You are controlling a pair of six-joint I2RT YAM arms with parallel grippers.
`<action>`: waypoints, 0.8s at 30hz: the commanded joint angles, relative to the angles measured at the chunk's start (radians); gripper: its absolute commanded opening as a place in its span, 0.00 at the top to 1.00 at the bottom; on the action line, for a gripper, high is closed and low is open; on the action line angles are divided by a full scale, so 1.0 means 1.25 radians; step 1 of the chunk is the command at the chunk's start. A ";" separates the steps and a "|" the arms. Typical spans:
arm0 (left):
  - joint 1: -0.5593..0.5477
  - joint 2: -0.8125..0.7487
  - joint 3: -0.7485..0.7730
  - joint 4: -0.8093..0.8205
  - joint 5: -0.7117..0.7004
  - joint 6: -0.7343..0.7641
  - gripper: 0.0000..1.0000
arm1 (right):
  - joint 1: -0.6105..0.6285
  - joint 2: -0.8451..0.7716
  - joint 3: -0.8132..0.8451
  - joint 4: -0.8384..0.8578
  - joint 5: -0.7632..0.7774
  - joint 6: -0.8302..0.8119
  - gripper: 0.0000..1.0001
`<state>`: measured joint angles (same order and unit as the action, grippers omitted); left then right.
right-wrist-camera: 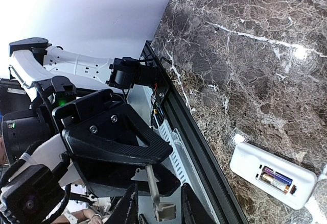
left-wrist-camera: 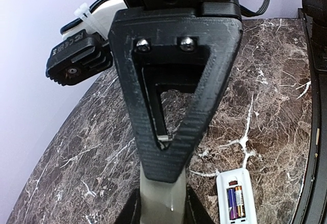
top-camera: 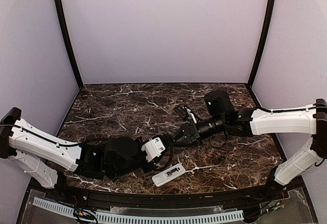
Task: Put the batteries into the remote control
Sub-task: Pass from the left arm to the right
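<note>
While the left pincer is clamped on a flat white cover piece, the right pincer has its jaws apart, one on each side of that same piece, which shows edge-on in the right wrist view. The two pincers meet over the middle of the marble bench. The remote control lies just beside them toward the near edge, back up, with its compartment uncovered. Two batteries sit side by side inside it, one purple, one gold and black. Neither pincer touches the remote control.
</note>
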<state>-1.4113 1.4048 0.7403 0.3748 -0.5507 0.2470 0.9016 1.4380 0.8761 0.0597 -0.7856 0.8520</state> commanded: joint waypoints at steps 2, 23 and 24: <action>-0.007 -0.004 0.019 0.018 -0.025 0.023 0.99 | 0.010 -0.010 0.003 0.020 -0.007 0.003 0.78; -0.008 -0.008 0.032 -0.136 0.093 -0.127 0.29 | -0.013 -0.025 -0.008 -0.062 0.002 -0.062 1.00; -0.006 -0.014 0.027 -0.180 0.143 -0.170 0.24 | -0.021 -0.032 -0.015 -0.081 0.011 -0.075 1.00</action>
<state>-1.4185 1.4075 0.7639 0.3138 -0.5137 0.1921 0.8993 1.4364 0.8764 0.0425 -0.8028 0.8272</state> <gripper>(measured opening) 0.674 0.073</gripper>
